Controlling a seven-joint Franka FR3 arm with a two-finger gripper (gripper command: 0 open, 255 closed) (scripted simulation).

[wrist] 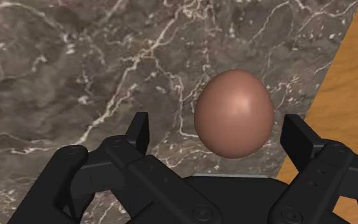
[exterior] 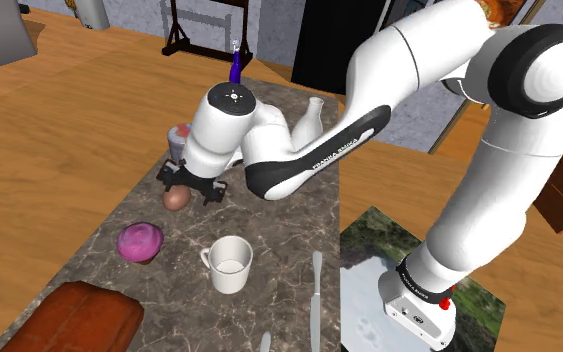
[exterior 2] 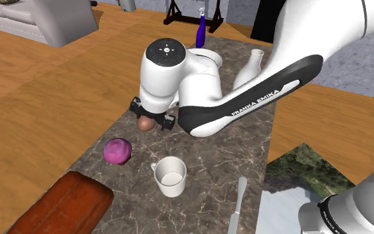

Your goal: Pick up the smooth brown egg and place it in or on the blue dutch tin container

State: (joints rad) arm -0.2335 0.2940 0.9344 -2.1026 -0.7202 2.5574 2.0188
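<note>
On the marble table (wrist: pixel 75 63), end effector (wrist: pixel 217 124) gapes around egg (wrist: pixel 234 113), seemingly untouching.

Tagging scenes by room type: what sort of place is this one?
Probably a living or dining room in a house: a dark marble-topped table on a wood plank floor, a white mug and a knife on it, and what looks like a grey sofa behind.

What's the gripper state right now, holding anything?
Gripper: open, straddling the egg on the table, not touching it; nothing held.
</note>
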